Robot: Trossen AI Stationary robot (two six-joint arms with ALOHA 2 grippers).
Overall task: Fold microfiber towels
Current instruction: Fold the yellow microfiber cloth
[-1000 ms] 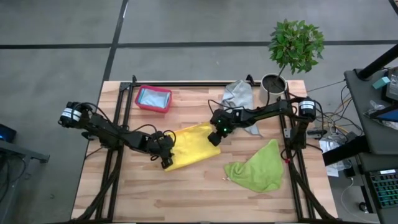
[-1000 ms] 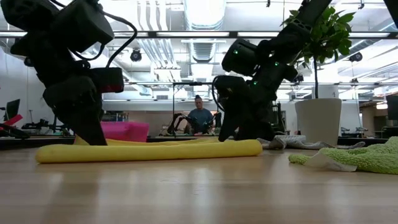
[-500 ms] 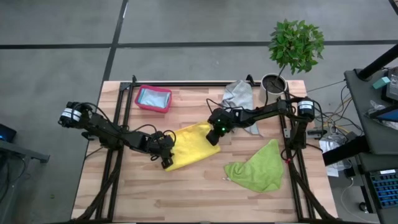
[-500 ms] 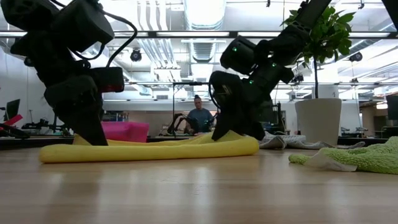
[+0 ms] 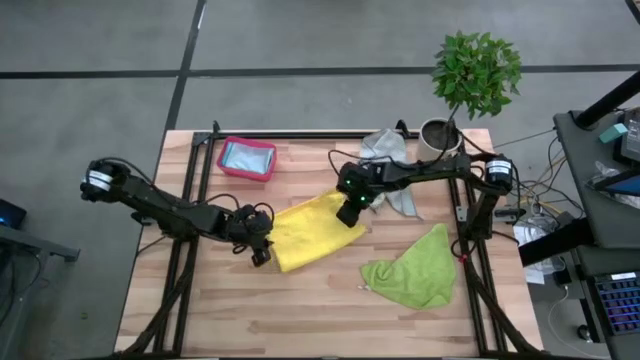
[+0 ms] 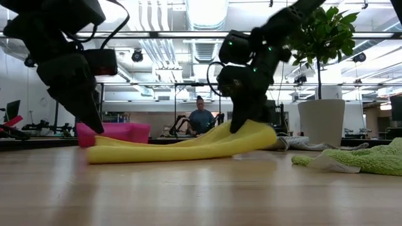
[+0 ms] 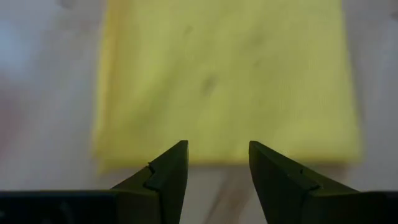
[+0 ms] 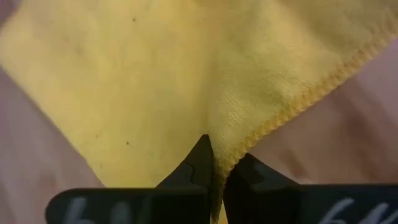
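Yellow towel [image 5: 312, 231] mid-surface, my right tool [image 5: 349, 214] clenched on its far edge, left tool [image 5: 259, 255] released beside the near edge | low: that edge [image 6: 251, 133] hangs lifted off the surface [image 6: 201, 194] | left wrist: fingers [image 7: 169, 169] apart, nothing between | right wrist: hem [image 8: 298, 98] pinched | step: fold begun; next, I judge, carry the edge across.

The yellow towel [image 7: 224, 81] appears blurred in the left wrist view, and its far edge is cut off by the frame. In the low view, the lime green towel [image 6: 370, 158] runs past the frame edge. The bin [image 6: 122, 132] is partly hidden behind the yellow towel.
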